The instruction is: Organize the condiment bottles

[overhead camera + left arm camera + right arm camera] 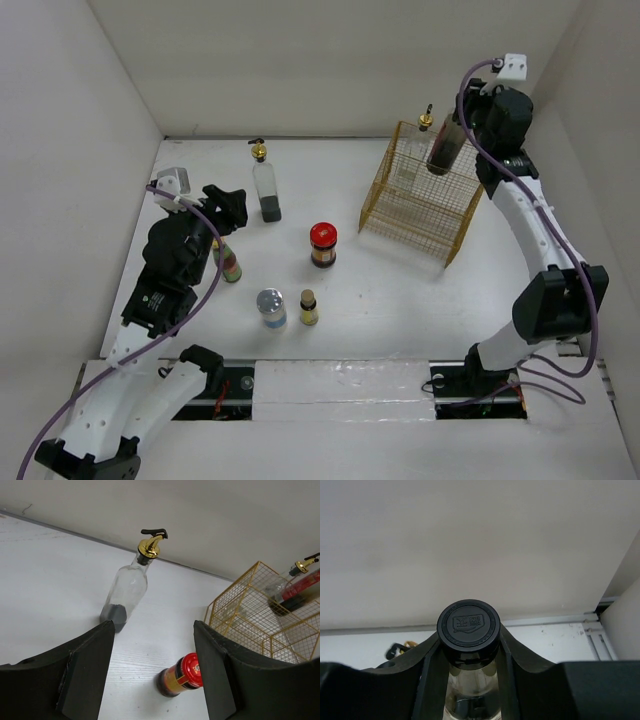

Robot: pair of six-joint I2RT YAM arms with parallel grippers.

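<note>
The top view looks down from above and behind the arm bases at its bottom edge, far enough off to take in the whole table (400, 300). The left wrist view sits high, facing the back wall between the left gripper (152, 625) fingers. It shares the spouted bottle (127, 587), red-lidded jar (182, 675) and gold wire basket (250, 610) with the top view. The right wrist view is very close on the black-capped jar (468, 623), with the wall beyond.

Basket (420, 215) back right on counter (400, 300), one spouted bottle (408, 165) inside. Capped jar (441, 148) in right end effector (468, 650) at the basket's back right corner. Other spouted bottle (266, 190) behind-left of middle jar (322, 245). In front: lidded jar (271, 308) just left of small bottle (309, 307); labelled bottle (231, 263) further left, slightly behind.
</note>
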